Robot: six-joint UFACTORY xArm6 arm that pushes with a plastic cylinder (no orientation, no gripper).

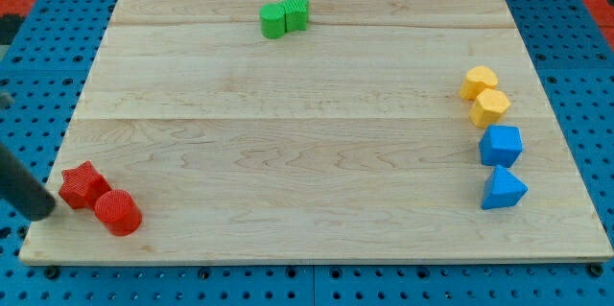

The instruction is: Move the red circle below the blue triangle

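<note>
The red circle (118, 212) lies at the board's lower left, touching a red star (83, 184) just up and left of it. The blue triangle (503, 189) lies at the lower right of the board, far across from the red circle. My tip (43, 213) is at the view's lower left, on the board's left edge, just left of the red star and left of the red circle, a small gap from the star.
A blue cube (501, 144) sits just above the blue triangle. Two yellow blocks (479, 82) (490, 107) stand above that. Two green blocks (274, 20) (296, 11) touch each other at the top middle. The wooden board (288, 133) lies on a blue pegboard.
</note>
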